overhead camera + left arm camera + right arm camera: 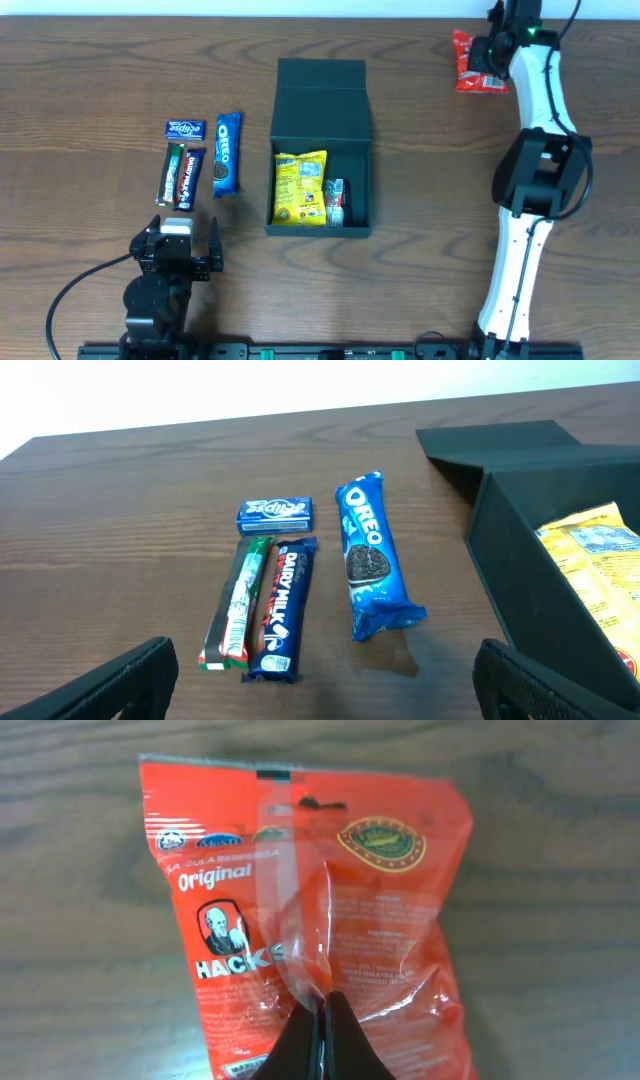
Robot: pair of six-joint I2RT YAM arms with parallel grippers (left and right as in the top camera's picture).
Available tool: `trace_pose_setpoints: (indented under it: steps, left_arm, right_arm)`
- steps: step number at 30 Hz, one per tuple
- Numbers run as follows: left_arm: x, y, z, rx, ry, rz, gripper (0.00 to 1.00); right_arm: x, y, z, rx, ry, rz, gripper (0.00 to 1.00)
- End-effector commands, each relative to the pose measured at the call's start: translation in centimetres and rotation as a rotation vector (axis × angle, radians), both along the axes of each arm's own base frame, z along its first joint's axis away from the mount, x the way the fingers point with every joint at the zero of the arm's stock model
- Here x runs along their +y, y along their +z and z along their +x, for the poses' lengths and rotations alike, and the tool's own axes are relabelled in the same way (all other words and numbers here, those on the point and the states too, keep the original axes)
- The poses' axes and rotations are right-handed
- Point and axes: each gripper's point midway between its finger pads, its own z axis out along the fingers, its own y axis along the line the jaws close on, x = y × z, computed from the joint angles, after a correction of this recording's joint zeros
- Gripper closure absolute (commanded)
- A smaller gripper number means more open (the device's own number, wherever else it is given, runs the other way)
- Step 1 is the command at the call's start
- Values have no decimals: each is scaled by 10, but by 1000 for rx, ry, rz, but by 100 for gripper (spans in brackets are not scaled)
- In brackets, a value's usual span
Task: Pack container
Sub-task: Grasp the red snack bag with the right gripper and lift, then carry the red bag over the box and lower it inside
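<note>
Mid-worktop (100, 60), a dark box (322, 90), lid flap open toward the far edge. Inside, a yellow packet (300, 187) filling the left part, and just beside it on the right a small item (337, 203), too small to name.

Left of the box, four snacks in a loose group. Farthest back, a small blue gum box (185, 129). Just in front of it, a green-and-red bar (173, 173) and a dark blue chocolate bar (190, 179), side by side and touching. Nearest the box but apart from it, a blue biscuit packet (227, 153).

Near the front edge, just short of the snacks, the left hand (325, 665): fingers spread wide, nothing between them, pointed toward the bars.

At the far right corner, well apart from the box, a red packet (300, 890) lifted just off the wood, printed face up. Over it, the right hand (325, 1020): fingers pressed together, pinching a raised ridge of the packet's wrapper near its lower middle, with the wrapper creased around the pinch.
</note>
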Motion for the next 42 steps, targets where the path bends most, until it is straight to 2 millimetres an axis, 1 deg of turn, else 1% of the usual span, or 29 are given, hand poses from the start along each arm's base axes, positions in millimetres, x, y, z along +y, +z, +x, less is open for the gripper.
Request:
trace_pose_setpoints:
  steps: [1,3,4,6,7,8,10,14,16,18,19,21,23,24,25,26,28,31,32,34,37,40,42]
  left_arm:
    - [3,-11,0,22,9,22,5]
    - [3,-11,0,22,9,22,5]
    - [3,-11,0,22,9,22,5]
    - [3,-11,0,22,9,22,5]
    - [3,-10,0,22,9,22,4]
    - [3,-11,0,22,9,22,5]
    - [3,-11,0,22,9,22,5]
    - [3,-10,0,22,9,22,4]
    - [3,-11,0,22,9,22,5]
    - [3,-10,0,22,9,22,5]
    - [3,-11,0,22,9,22,5]
    - [3,-11,0,22,9,22,5]
    - [3,-10,0,22,9,22,4]
    - [3,-10,0,22,9,22,5]
    - [3,-10,0,22,9,22,5]
    - [3,-11,0,22,9,22,5]
    - [3,-11,0,22,9,22,5]
    - [3,-11,0,22,9,22,5]
    - [3,-11,0,22,9,22,5]
    - [3,-10,0,22,9,22,5]
    - [3,-11,0,22,9,22,4]
    - [3,-10,0,22,9,22,4]
    - [3,-10,0,22,9,22,5]
  right_arm:
    - [17,54,13,-92,53,-19,99]
    - [26,93,11,-137,60,-20,99]
    - [33,120,7,-165,55,-12,99]
    - [43,153,-2,-196,68,-13,99]
    - [51,173,-10,-213,79,-14,99]
    - [56,185,-15,-222,85,-18,99]
    - [74,223,-38,-242,104,-10,99]
    - [104,276,-80,-272,68,7,99]
    - [123,299,-99,-302,79,18,99]
    - [143,315,-124,-307,86,24,99]
    - [151,318,-141,-288,70,23,99]
    - [161,312,-167,-231,19,26,99]
    - [175,292,-192,-136,-24,-3,99]
    - [183,282,-202,-96,-49,-9,99]
    - [196,270,-211,-53,-74,-1,99]
    - [210,256,-219,-13,-90,14,99]
    - [231,237,-230,34,-111,28,99]
    - [259,209,-246,83,-99,0,99]
    - [266,199,-253,97,-97,-25,99]
    - [272,178,-266,131,-107,-71,99]
    - [286,147,-279,173,-66,-113,99]
    - [292,123,-286,198,-44,-128,99]
    - [293,108,-290,213,-62,-130,99]
